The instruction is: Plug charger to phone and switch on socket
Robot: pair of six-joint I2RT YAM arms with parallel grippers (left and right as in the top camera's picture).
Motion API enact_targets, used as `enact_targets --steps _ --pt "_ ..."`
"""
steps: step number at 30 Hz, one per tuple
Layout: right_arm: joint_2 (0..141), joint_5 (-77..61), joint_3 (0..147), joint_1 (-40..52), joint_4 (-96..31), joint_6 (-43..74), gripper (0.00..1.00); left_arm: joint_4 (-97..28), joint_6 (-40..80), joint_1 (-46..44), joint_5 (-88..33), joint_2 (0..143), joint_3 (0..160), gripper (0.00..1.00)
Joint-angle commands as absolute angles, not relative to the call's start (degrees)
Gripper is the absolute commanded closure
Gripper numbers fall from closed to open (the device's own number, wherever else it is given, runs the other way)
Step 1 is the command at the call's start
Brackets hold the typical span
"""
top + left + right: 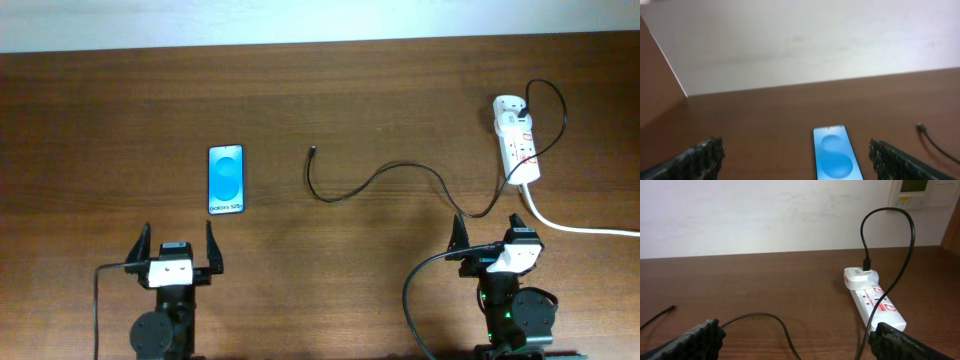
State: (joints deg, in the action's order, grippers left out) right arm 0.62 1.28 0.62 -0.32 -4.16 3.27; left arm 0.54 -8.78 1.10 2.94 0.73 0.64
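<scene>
The phone [226, 179] lies flat on the table's left half, blue screen up; it also shows in the left wrist view [836, 156]. The charger, a thin black cable [385, 176], runs from an adapter on the socket to a free plug tip [312, 151] in mid-table. The tip shows in the left wrist view [921, 127] and in the right wrist view [672, 307]. The socket [517, 138] is a white strip with red markings at the far right [875, 299]. My left gripper [178, 248] is open, just short of the phone. My right gripper [493, 235] is open over the cable, near the socket's end.
A thick white cable [580, 228] leaves the socket toward the right edge. The wooden table [380, 90] ends at a white wall at the back. A black arm cable [412, 300] loops beside the right arm's base.
</scene>
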Motion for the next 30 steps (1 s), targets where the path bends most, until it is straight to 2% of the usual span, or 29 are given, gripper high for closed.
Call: enact_targets --steps 1,4,11,15,20,25,30 --pt "0.21 1.32 0.32 -0.01 -4.58 3.88 0.02 1.02 -8.25 1.41 2.37 1.43 3.64 0.01" --pt "0.21 1.32 0.32 -0.01 -4.56 3.88 0.02 0.84 -8.25 1.41 2.35 6.52 9.56 0.01" --pt "0.21 1.32 0.32 -0.01 -4.58 3.88 0.02 -0.32 -8.27 1.39 -2.83 34.24 32.58 0.01" --pt "0.21 1.32 0.32 -0.01 -4.56 3.88 0.02 -15.53 -8.25 1.39 -9.58 55.68 52.69 0.01" --pt "0.21 1.32 0.32 -0.01 -4.56 3.88 0.02 -40.27 -8.25 1.17 -19.35 84.88 80.27 0.01" --pt "0.21 1.32 0.32 -0.01 -4.56 3.88 0.02 -53.12 -8.25 -0.12 -19.86 101.32 85.82 0.01" --pt "0.21 1.32 0.32 -0.01 -4.56 3.88 0.02 -57.49 -8.29 -0.12 -24.32 105.75 85.65 0.01"
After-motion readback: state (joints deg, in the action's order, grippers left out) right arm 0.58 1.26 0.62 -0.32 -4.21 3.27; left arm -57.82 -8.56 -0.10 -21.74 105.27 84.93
